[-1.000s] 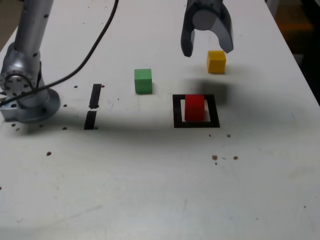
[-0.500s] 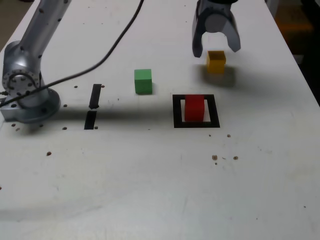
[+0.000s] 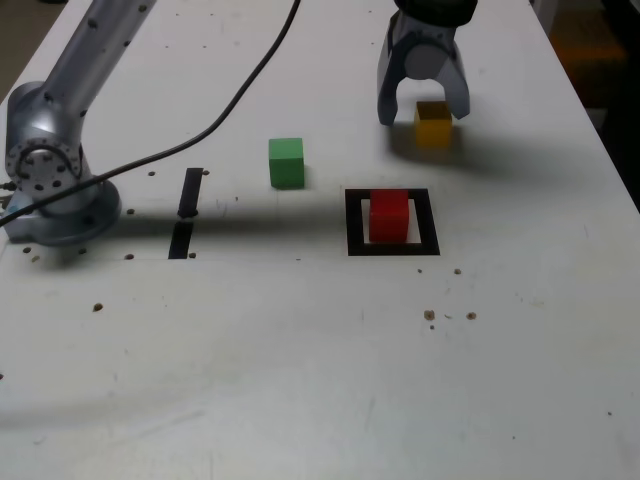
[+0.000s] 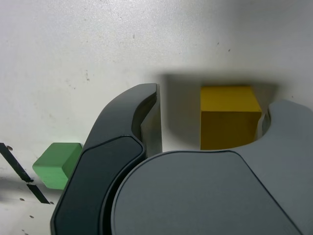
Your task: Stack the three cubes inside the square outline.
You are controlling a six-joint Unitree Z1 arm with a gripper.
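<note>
The yellow cube (image 3: 433, 125) rests on the white table toward the back, at the exterior view's right. My gripper (image 3: 423, 114) is open and lowered over it, one finger on each side. In the wrist view the yellow cube (image 4: 229, 116) sits between the fingers of the gripper (image 4: 215, 100), close to one finger (image 4: 286, 127), with a clear gap to the other finger (image 4: 146, 117). The red cube (image 3: 389, 216) stands inside the square outline (image 3: 392, 249). The green cube (image 3: 286, 162) sits alone to the exterior view's left of the outline, and also shows as the green cube (image 4: 57, 164) in the wrist view.
The arm's base (image 3: 48, 185) stands at the exterior view's left with a black cable (image 3: 215, 120) running across the table. Two short black strips (image 3: 186, 212) lie near the base. Small dark specks (image 3: 430, 315) dot the tabletop. The table's right edge runs well to the right of the yellow cube.
The gripper has moved down, from beside the yellow cube to straddling it. The cubes have not moved.
</note>
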